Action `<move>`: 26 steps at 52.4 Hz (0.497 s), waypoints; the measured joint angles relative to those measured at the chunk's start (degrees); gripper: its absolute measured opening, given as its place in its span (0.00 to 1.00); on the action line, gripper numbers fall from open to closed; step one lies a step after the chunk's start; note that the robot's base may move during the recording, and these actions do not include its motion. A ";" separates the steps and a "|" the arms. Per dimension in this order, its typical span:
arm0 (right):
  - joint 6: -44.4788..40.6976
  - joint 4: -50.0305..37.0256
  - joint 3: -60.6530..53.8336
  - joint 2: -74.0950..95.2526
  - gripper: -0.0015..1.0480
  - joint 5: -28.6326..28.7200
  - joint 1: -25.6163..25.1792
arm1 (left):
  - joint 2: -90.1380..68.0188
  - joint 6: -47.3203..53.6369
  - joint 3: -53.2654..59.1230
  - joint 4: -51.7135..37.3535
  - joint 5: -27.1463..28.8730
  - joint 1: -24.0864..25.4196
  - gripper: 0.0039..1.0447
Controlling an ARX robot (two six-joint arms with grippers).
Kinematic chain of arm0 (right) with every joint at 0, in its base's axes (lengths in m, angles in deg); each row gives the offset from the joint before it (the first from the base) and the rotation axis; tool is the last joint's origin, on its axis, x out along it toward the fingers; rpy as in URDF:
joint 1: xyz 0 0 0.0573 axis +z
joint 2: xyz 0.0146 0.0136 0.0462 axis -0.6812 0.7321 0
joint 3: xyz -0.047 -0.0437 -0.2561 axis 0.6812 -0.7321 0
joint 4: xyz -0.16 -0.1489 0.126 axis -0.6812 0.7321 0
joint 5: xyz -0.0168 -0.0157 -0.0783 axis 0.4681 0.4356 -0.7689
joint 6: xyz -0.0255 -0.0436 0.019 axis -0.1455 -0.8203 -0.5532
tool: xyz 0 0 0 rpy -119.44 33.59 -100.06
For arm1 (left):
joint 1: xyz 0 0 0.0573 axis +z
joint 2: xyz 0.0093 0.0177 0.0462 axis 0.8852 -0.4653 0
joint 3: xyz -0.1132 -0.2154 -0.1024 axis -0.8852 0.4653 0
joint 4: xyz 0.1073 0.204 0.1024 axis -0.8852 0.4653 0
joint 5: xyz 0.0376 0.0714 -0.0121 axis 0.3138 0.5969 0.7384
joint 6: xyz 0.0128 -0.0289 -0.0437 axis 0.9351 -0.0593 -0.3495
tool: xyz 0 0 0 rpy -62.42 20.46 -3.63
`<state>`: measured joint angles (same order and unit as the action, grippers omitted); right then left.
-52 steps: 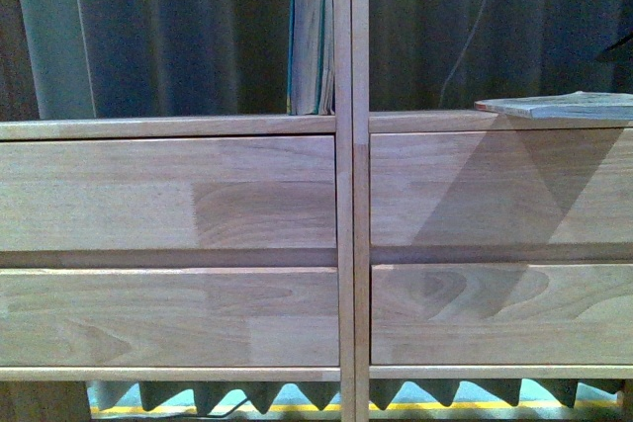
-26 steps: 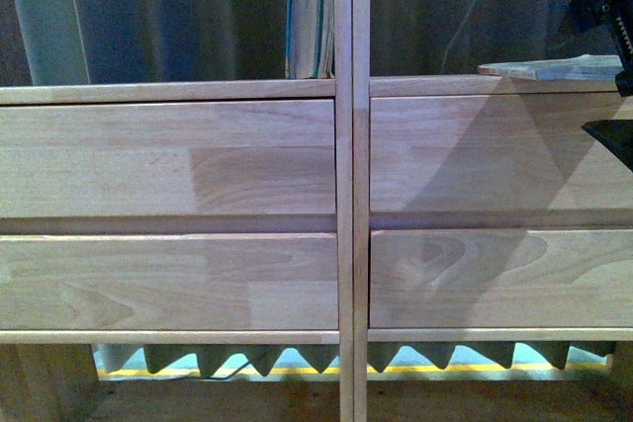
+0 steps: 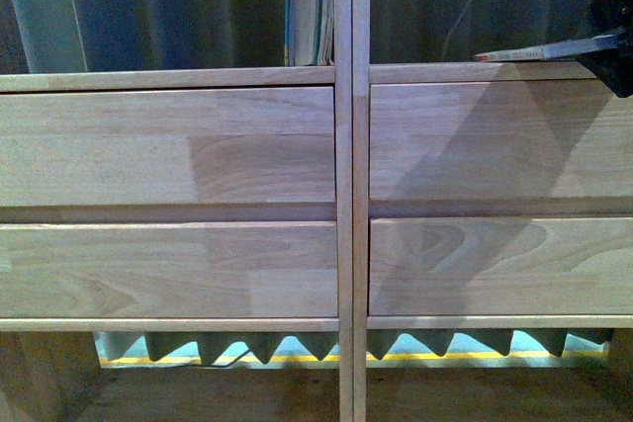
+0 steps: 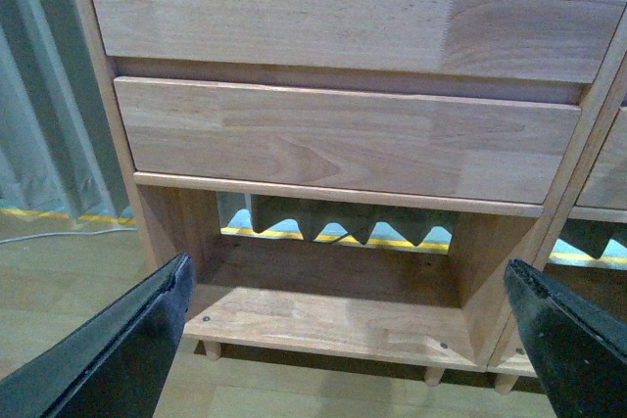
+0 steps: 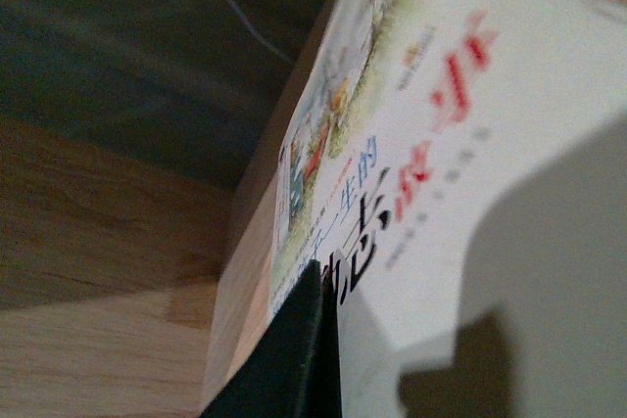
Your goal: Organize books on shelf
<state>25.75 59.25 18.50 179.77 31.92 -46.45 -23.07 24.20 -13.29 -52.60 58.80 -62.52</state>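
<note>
Two grippers are yours to track. Your right gripper [image 3: 607, 46], black, is clamped on one end of a thin white-covered book [image 3: 529, 50] with red and black print. The right wrist view shows one black finger [image 5: 294, 359] pressed flat against its cover. That book lies nearly flat, slightly tilted. Its free end points toward the central upright [image 3: 352, 185] of the light natural-wood shelf [image 3: 178, 145] and stops short of it. It hangs just over the ledge that tops the drawers to the right of that upright; you cannot tell whether it touches the ledge.

Your left gripper [image 4: 348, 276] is spread wide and holds nothing. Its two black fingers [image 4: 127, 359] frame the shelf's lowest open compartment, which stands on short round legs [image 4: 209, 349].

Left of the central upright and right against it, a few thin tall books [image 3: 310, 7] with teal-blue edges stand upright in the open compartment above the drawers. Four plain drawer fronts [image 3: 168, 269] fill the middle of the shelf, two on each side of the central upright. Behind the upright, a grey-blue curtain [image 3: 148, 7] shows through the open backs. Under the drawers, a yellow floor line [image 3: 247, 355] runs across.
</note>
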 joint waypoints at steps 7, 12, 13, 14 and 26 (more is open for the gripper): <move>2.36 -3.39 -4.28 -2.56 0.07 1.36 -0.15 | -0.13 -0.13 0.00 -0.07 -1.05 0.24 0.94; 2.54 -5.05 -7.15 -5.01 0.07 2.84 -0.59 | -6.99 -1.16 -0.94 -7.19 -21.77 8.28 0.94; 2.56 -5.42 -7.67 -5.53 0.07 3.41 -0.66 | -10.64 -1.66 -1.79 -10.45 -27.50 11.13 0.94; 2.54 -5.73 -8.13 -6.12 0.07 3.98 -0.79 | -12.90 -2.08 -2.51 -12.57 -30.56 12.81 0.94; 2.54 -7.32 -10.05 -11.58 0.07 8.37 -3.63 | -41.97 -4.07 -20.74 -35.50 -43.80 18.75 0.94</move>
<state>28.28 51.92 8.45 168.19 40.29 -50.08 -65.04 20.13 -34.03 -88.09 15.00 -43.77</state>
